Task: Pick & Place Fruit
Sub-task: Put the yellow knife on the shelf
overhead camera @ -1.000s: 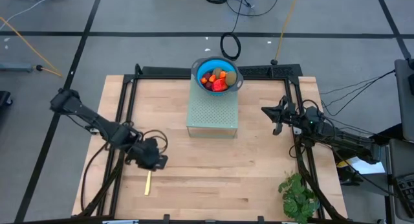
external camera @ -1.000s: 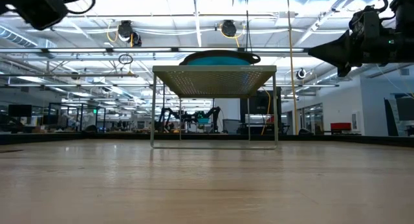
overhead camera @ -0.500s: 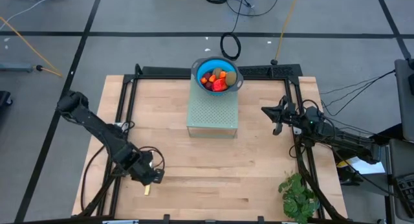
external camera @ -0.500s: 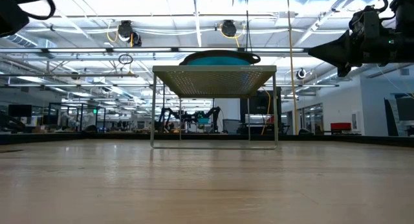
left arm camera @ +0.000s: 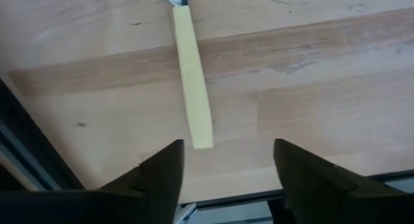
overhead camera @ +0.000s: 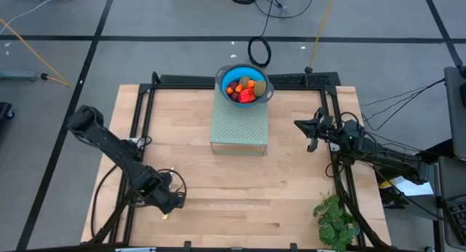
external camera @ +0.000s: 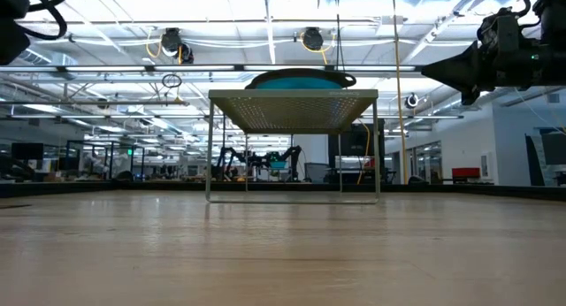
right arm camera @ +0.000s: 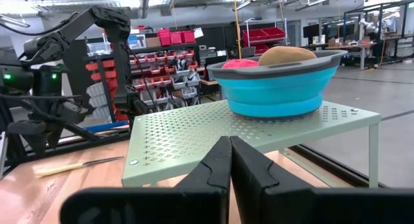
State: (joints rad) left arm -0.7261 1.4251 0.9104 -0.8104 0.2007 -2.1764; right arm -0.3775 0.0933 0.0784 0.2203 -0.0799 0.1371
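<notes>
From the high view you see no readable writing anywhere. Your left gripper (overhead camera: pixel 169 201) is low over the near-left part of the wooden counter (overhead camera: pixel 291 186), its arm folded back toward the left edge. Your right gripper (overhead camera: pixel 312 132) waits near the right edge, pointing at the green perforated stand (overhead camera: pixel 239 128). The fruit (overhead camera: pixel 242 89) lies heaped in the blue bowl (overhead camera: pixel 227 73), which sits on the far end of that stand, well apart from both grippers. A leafy plant (overhead camera: pixel 335 221) stands at the near-right corner.

In the low view the stand (external camera: pixel 294 107) rises on thin legs mid-counter with the bowl (external camera: pixel 299 80) on top; its rim hides the fruit. The right arm's dark head shows at upper right, level with the stand's top.

Through the left wrist view your gripper (left arm camera: pixel 228 166) has its jaws spread apart with nothing between them, just over the butt end of the yellow-handled knife (left arm camera: pixel 191 78), which lies flat on the counter (left arm camera: pixel 310 94), not touching either finger.

Through the right wrist view your gripper (right arm camera: pixel 229 160) is closed, fingers pressed together and holding nothing. Ahead stands the green stand (right arm camera: pixel 213 130) with the bowl (right arm camera: pixel 278 85); a tan piece and a pink-red piece of fruit (right arm camera: pixel 284 54) show above its rim. The knife (right arm camera: pixel 77 164) lies on the counter beyond.
</notes>
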